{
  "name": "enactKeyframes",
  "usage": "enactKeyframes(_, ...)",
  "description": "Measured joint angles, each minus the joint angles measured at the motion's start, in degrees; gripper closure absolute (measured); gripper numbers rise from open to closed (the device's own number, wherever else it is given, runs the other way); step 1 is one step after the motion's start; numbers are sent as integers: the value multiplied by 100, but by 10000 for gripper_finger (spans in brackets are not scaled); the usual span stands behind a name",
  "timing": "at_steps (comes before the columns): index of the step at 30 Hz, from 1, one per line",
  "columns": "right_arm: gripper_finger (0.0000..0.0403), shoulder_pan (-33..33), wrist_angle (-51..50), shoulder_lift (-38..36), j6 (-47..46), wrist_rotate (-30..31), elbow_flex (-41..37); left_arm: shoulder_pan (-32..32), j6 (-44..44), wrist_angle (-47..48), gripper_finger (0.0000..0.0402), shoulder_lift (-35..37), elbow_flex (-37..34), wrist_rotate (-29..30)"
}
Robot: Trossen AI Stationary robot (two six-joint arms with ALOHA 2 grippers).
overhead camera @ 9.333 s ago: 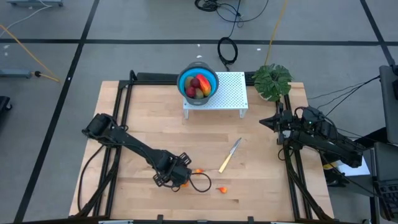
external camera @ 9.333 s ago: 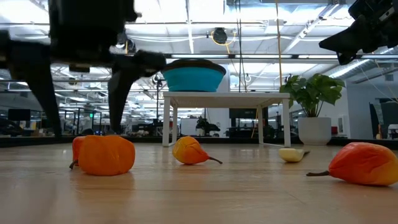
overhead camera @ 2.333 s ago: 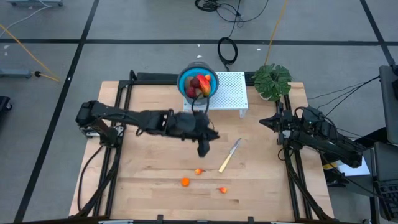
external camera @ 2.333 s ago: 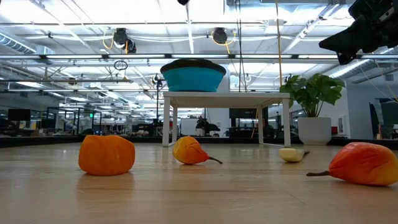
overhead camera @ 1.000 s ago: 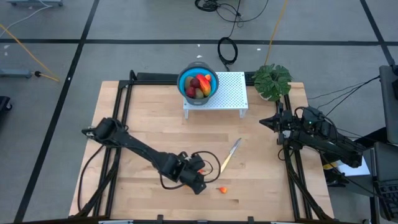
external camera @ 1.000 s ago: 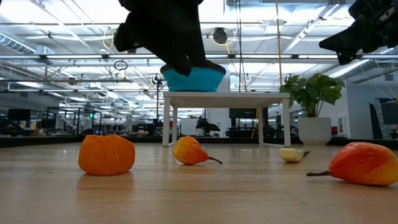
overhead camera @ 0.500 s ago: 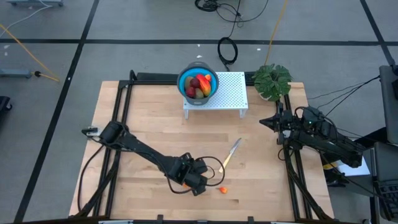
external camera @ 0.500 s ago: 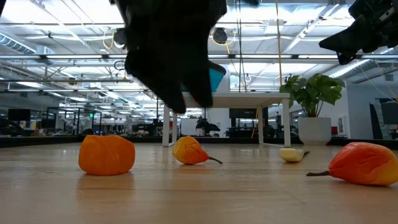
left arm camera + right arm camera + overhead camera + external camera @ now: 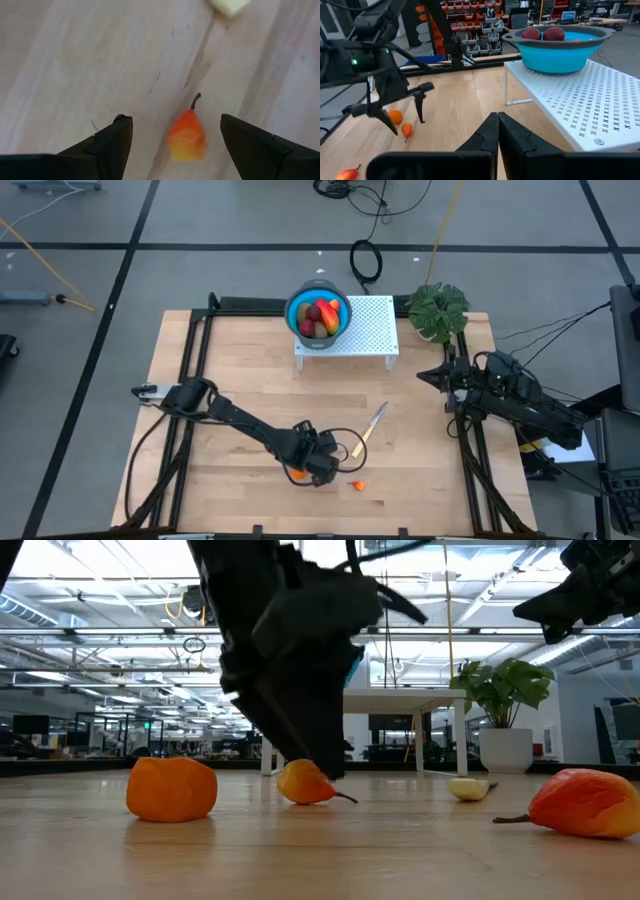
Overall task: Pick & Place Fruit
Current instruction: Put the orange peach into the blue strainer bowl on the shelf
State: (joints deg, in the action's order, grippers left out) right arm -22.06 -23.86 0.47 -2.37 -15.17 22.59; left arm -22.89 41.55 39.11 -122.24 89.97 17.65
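A small orange teardrop-shaped fruit with a thin stem (image 9: 187,135) lies on the wooden table (image 9: 240,370) between the spread fingers of the left gripper (image 9: 175,137), with a round orange fruit (image 9: 171,789) and another stemmed orange fruit (image 9: 584,803) lying apart on the boards. The round blue bowl (image 9: 318,313) on the white perforated stand (image 9: 365,330) holds dark red, brown-green and red-yellow fruit (image 9: 319,317). The right gripper (image 9: 497,130), fingers pressed together, waits at the table's right edge near the leafy green plant (image 9: 437,309).

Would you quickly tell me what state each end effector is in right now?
Left end effector: open, holding nothing, its fingers either side of a small orange fruit on the table.
Right end effector: closed, empty, waiting at the table's right edge.
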Motion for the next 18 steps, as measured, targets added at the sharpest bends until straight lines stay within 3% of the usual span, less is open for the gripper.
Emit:
enactKeyframes(8, 399, 2, 0, 0, 1, 3, -2, 74, -446, 40, 108, -54, -2, -283)
enactKeyframes(18, 399, 2, 2, 0, 0, 4, -2, 70, -531, -78, 175, -58, -177, -351)
